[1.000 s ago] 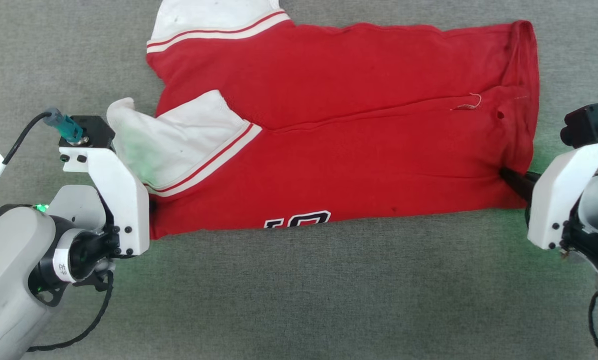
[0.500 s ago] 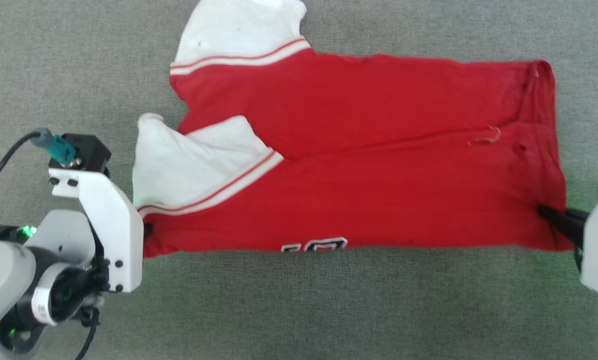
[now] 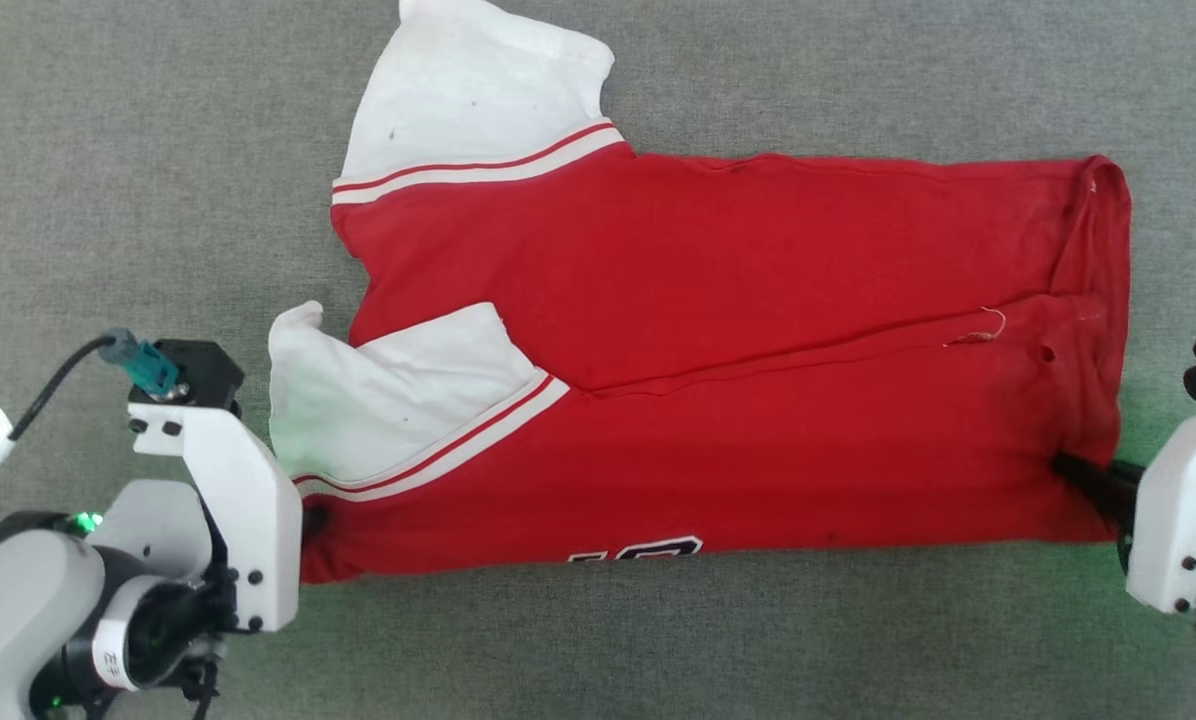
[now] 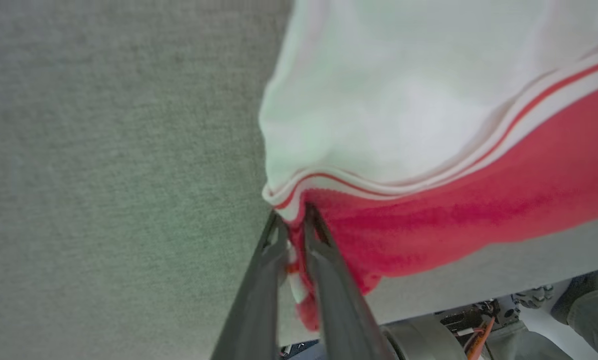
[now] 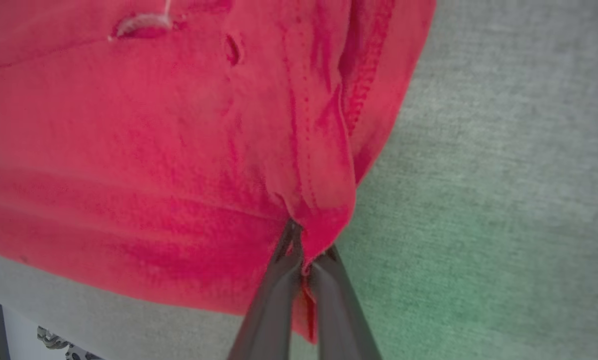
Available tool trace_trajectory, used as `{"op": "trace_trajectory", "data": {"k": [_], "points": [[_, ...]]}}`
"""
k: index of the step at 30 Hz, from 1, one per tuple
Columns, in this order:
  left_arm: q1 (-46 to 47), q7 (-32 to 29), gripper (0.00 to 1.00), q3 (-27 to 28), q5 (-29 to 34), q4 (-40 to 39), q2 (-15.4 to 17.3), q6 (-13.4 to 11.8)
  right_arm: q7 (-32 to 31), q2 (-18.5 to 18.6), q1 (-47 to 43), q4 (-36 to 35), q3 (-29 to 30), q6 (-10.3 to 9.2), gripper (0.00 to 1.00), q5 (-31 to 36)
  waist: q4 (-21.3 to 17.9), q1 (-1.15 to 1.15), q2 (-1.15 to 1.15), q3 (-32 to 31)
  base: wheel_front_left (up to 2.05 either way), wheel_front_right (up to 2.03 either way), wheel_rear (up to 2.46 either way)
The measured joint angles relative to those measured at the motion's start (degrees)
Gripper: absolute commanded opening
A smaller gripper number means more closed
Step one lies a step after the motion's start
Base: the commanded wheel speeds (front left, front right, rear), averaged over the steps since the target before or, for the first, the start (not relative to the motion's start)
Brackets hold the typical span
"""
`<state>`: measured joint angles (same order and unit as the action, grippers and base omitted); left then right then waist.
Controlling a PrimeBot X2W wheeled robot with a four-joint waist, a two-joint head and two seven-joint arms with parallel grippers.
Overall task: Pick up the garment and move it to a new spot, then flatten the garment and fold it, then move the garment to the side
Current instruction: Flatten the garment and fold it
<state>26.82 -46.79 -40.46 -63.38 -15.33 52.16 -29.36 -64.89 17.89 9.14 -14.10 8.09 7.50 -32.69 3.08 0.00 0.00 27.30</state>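
Left fingers [image 4: 266, 270] and right fingers [image 5: 276, 300] loosening on opposite garment [image 3: 718, 380] corners.

- Bare grey woven surface [image 3: 658, 640] lies open along the near side, between left gripper [image 3: 312, 522] and right gripper [image 3: 1066, 467]
- The red soft-fabric jersey with white sleeves [image 3: 738, 400] covers the middle ground

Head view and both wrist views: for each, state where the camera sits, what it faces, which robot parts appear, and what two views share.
Head view: on the head, looking down at the jersey on grey tabletop; left gripper lower left, right gripper lower right.
Left wrist view: on that wrist, along its gripper loosening on the striped corner.
Right wrist view: on that wrist, along its gripper loosening on the red hem.
Shared: jersey and tabletop.
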Motion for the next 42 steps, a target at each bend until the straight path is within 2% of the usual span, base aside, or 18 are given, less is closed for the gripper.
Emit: {"op": "trace_trajectory", "data": {"k": [4,12,17,22,27,32,35,38,42], "points": [[1.7,0.1,1.0,0.6,0.6,0.8,0.9,1.1,3.6,-0.6,0.8,0.0,-0.9,0.03,1.0,0.2,-0.4,0.0,0.0,-0.6,0.0,0.0,0.0],[7.3,-2.1,1.0,3.2,3.0,-2.4,6.7,1.9,12.2,-2.2,-0.7,-7.3,2.9,0.0,1.0,1.1,-2.6,0.0,0.0,-1.4,0.0,0.0,0.0],[12.9,-3.7,1.0,5.2,4.3,-0.8,9.3,4.3,20.7,-4.1,0.0,-10.3,1.9,0.0,1.0,1.7,-5.4,0.0,0.0,-1.6,0.0,0.0,0.0],[20.4,-4.7,1.0,5.8,6.6,4.1,8.6,8.6,32.8,-7.3,4.3,-10.2,0.3,0.0,1.0,3.8,-9.5,0.0,0.0,-1.1,0.0,0.0,0.0],[28.1,-5.2,1.0,5.1,9.6,12.0,6.1,13.5,42.8,-11.1,7.4,-7.8,-2.7,-0.01,1.0,5.0,-14.2,0.0,0.0,0.2,0.0,0.0,0.0],[34.7,-6.0,1.0,4.1,11.1,21.2,2.7,16.4,47.0,-12.5,8.2,-4.1,-6.5,-0.01,1.0,5.0,-18.6,0.0,0.0,2.1,0.0,0.0,0.0],[38.5,-7.9,1.0,3.4,11.5,28.1,-0.1,16.4,47.5,-11.7,9.0,-2.2,-9.0,0.0,1.0,4.5,-21.0,0.0,0.0,4.3,0.0,0.0,0.0],[39.5,-9.1,1.0,2.6,12.6,31.3,-0.5,16.1,47.5,-11.1,9.6,-1.5,-9.7,0.0,1.0,3.8,-21.9,0.0,0.0,5.5,0.0,0.0,0.0],[41.8,-11.3,1.0,1.8,14.0,37.2,-1.4,14.4,46.8,-9.9,11.7,0.0,-11.0,0.0,1.0,2.4,-23.2,0.0,0.0,7.5,0.0,0.0,0.0]]}}
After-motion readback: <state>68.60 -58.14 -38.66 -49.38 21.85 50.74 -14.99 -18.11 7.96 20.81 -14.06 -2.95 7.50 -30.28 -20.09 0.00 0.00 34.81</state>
